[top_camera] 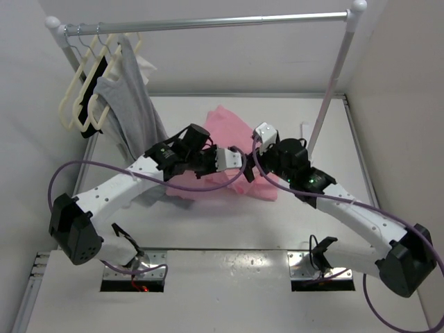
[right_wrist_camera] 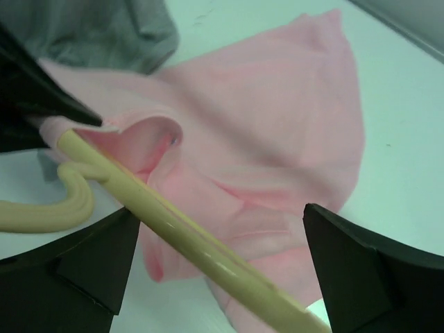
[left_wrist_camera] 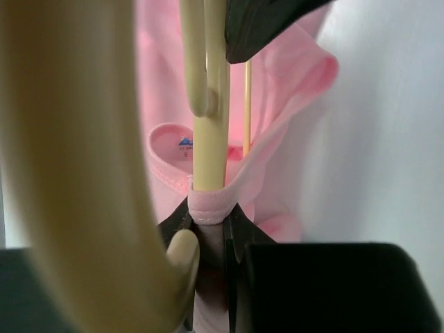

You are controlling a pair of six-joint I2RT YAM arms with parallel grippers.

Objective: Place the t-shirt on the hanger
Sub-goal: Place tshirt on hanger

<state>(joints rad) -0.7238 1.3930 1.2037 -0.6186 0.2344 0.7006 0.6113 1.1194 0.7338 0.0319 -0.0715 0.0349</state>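
Observation:
The pink t-shirt (top_camera: 220,125) lies crumpled mid-table. My left gripper (top_camera: 239,161) is shut on its collar; in the left wrist view the jaws (left_wrist_camera: 210,220) pinch the pink collar band (left_wrist_camera: 208,208) by the blue neck label (left_wrist_camera: 186,142). The peach-beige hanger (left_wrist_camera: 208,132) runs through the collar, its frame large and blurred in front (left_wrist_camera: 69,173). My right gripper (top_camera: 251,168) is wide open; the hanger's arm (right_wrist_camera: 201,243) passes slantwise between its fingers (right_wrist_camera: 90,260) without being clamped, over the t-shirt (right_wrist_camera: 277,139).
A clothes rail (top_camera: 208,23) spans the back, with cream hangers (top_camera: 82,100), a black garment (top_camera: 97,76) and a gray garment (top_camera: 132,104) at its left end. The rail's right post (top_camera: 331,90) stands close behind my right arm. The gray cloth also shows in the right wrist view (right_wrist_camera: 104,28).

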